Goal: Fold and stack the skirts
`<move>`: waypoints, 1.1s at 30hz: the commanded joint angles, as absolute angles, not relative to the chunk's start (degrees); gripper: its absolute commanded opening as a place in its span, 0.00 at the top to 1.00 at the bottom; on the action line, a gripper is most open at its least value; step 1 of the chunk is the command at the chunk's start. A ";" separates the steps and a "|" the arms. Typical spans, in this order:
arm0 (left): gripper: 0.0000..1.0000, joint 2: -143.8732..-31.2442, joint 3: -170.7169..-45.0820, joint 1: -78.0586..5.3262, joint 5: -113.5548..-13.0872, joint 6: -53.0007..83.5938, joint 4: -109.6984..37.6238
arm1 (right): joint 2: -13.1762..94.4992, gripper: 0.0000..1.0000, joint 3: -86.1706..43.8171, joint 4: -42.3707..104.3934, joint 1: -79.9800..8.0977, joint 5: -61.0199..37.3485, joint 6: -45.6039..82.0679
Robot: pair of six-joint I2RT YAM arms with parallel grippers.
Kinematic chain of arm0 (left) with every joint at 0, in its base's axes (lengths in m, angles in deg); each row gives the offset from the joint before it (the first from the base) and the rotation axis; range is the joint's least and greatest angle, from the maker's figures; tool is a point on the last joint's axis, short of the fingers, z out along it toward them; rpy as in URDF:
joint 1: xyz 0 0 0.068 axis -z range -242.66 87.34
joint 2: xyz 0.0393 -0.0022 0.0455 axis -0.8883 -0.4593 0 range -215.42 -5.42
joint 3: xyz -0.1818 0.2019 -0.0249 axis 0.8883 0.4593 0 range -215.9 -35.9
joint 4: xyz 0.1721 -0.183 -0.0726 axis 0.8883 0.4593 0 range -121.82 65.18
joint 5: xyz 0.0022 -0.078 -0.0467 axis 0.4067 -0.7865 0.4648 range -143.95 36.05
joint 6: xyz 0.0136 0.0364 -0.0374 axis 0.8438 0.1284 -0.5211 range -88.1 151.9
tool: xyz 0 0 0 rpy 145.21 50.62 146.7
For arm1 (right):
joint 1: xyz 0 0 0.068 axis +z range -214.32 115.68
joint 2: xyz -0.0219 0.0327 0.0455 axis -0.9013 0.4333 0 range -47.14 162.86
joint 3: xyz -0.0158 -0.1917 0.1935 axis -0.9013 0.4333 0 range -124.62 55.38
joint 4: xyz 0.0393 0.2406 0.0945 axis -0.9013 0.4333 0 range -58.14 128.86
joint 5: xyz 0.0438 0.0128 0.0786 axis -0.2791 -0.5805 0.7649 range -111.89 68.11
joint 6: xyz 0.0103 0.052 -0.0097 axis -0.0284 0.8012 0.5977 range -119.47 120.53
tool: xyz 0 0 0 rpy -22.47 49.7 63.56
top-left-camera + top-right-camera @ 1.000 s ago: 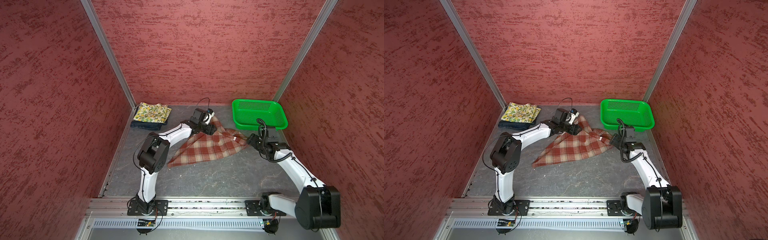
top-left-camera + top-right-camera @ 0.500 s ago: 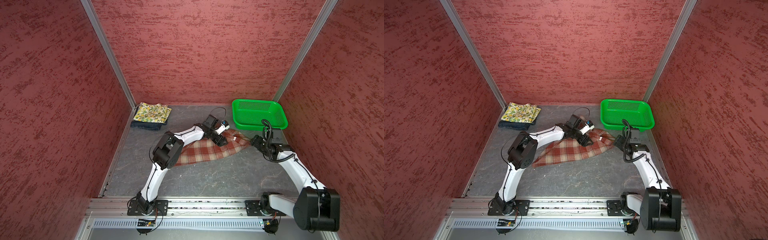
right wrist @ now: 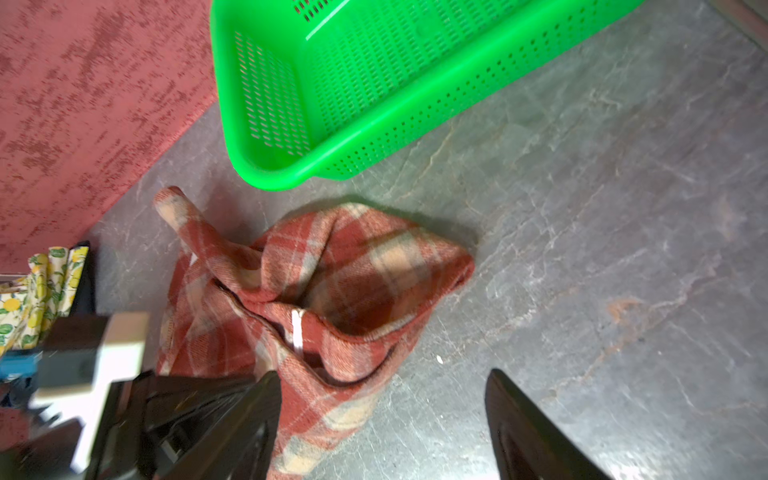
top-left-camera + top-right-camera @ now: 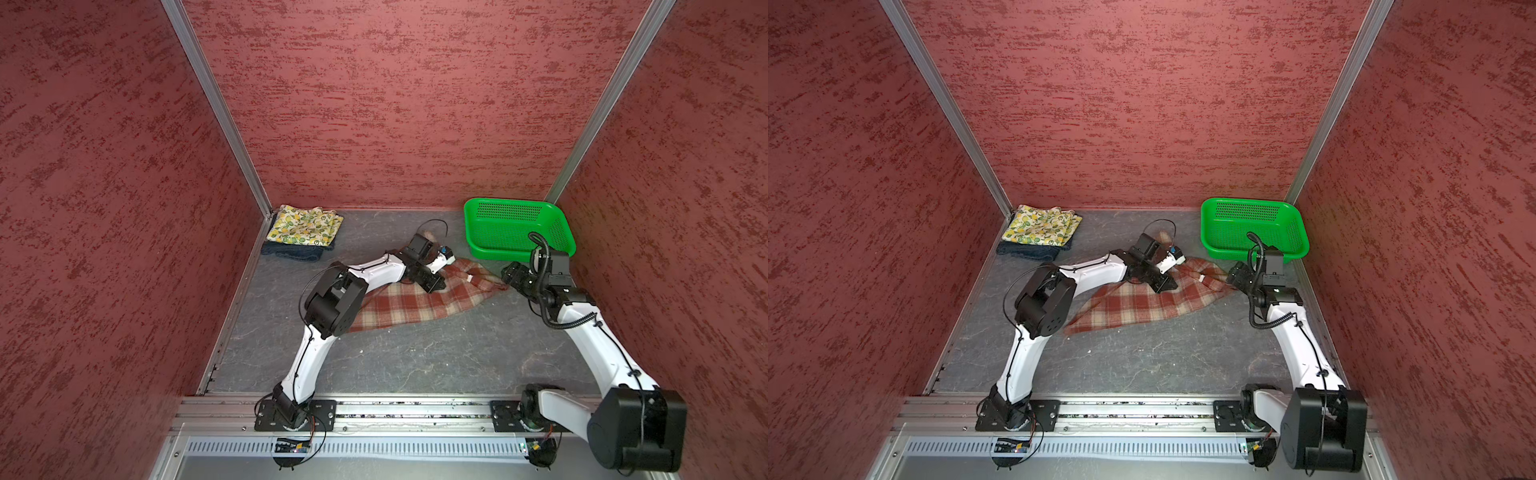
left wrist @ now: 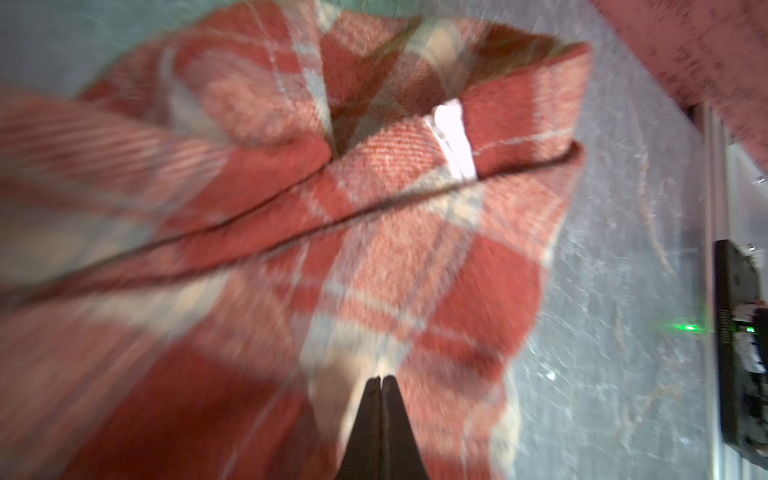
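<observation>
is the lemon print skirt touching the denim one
Touching. In both top views the lemon print skirt lies stacked on the denim skirt, whose dark edge shows under its near side.

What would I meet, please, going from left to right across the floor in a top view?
The lemon-print skirt, folded on top of the denim skirt → plaid skirt → green basket.
</observation>
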State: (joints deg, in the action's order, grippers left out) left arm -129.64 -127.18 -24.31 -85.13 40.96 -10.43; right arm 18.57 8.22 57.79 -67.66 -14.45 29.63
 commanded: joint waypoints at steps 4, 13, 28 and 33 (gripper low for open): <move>1.00 -115.81 -115.32 -30.32 -85.08 41.07 -13.89 | 21.55 0.22 9.76 54.07 -64.26 -14.51 29.46; 1.00 -106.93 -101.95 -33.10 -80.76 35.91 -18.68 | 29.51 0.25 10.14 49.14 -62.35 -14.99 23.64; 1.00 -99.15 -100.27 -38.97 -76.07 21.18 -25.80 | 36.63 1.00 -8.39 45.65 -47.22 -19.64 26.53; 1.00 -91.07 -96.74 -45.70 -71.72 11.53 -30.96 | 38.21 1.00 -21.78 46.97 -38.51 -27.14 27.31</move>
